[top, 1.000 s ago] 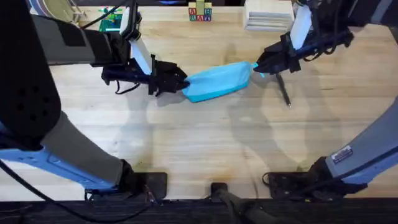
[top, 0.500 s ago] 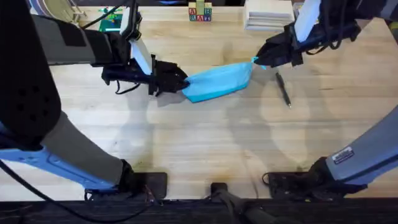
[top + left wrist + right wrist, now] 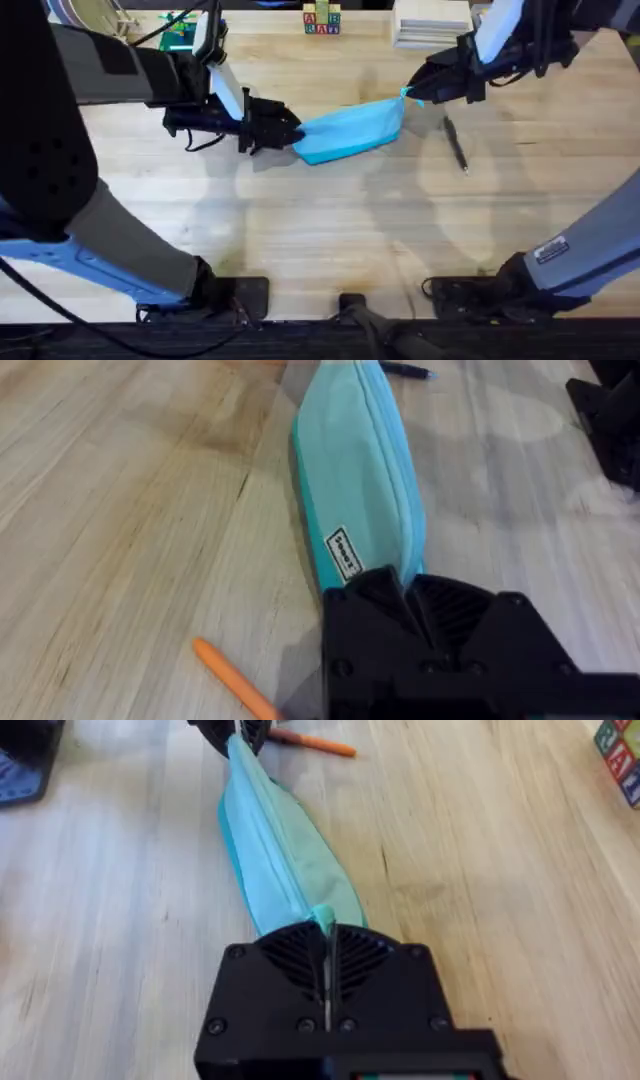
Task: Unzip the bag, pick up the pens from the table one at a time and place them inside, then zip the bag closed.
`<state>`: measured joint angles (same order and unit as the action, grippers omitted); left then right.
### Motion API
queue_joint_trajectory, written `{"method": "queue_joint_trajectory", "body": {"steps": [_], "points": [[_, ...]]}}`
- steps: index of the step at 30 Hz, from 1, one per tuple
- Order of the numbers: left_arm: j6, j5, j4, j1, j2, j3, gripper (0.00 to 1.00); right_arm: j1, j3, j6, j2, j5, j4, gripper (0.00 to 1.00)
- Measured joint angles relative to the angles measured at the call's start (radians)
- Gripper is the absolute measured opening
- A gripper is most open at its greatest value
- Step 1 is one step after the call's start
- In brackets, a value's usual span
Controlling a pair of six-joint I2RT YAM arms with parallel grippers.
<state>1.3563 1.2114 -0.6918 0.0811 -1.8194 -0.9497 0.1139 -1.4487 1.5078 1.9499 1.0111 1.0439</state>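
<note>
Two arms stretched the bag [image 3: 350, 130] between them over the table [image 3: 320, 230]. The left gripper [image 3: 290, 133] had its black fingers clamped on the bag's near-left end, and in the left wrist view [image 3: 405, 585] the light-blue fabric ran straight out from between the closed fingers, a small white label [image 3: 342, 552] showing on its side. The right gripper [image 3: 412, 92] was pinched tight on the small teal pull [image 3: 323, 917] at the opposite end, the far-right corner of the bag drawn up toward it. From the right wrist view [image 3: 328, 965] the zipper seam ran away along the top of the pouch to the other gripper.

The orange pen [image 3: 232, 680] lay on the wood just beside the left gripper, close to the bag's held end; it showed again in the right wrist view [image 3: 310, 743] past the far end of the pouch. The dark pen [image 3: 455, 145] lay on the table to the right of the bag, below the right gripper and apart from both.
</note>
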Motion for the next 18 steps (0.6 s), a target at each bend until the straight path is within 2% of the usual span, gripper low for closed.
{"method": "queue_joint_trajectory", "body": {"steps": [18], "points": [[0.000, 0.000, 0.000, 0.000, 0.000, 0.000, 0.042, -0.104, -0.003, 0.000, 0.000, 0.037, -0.011, 0.028]]}}
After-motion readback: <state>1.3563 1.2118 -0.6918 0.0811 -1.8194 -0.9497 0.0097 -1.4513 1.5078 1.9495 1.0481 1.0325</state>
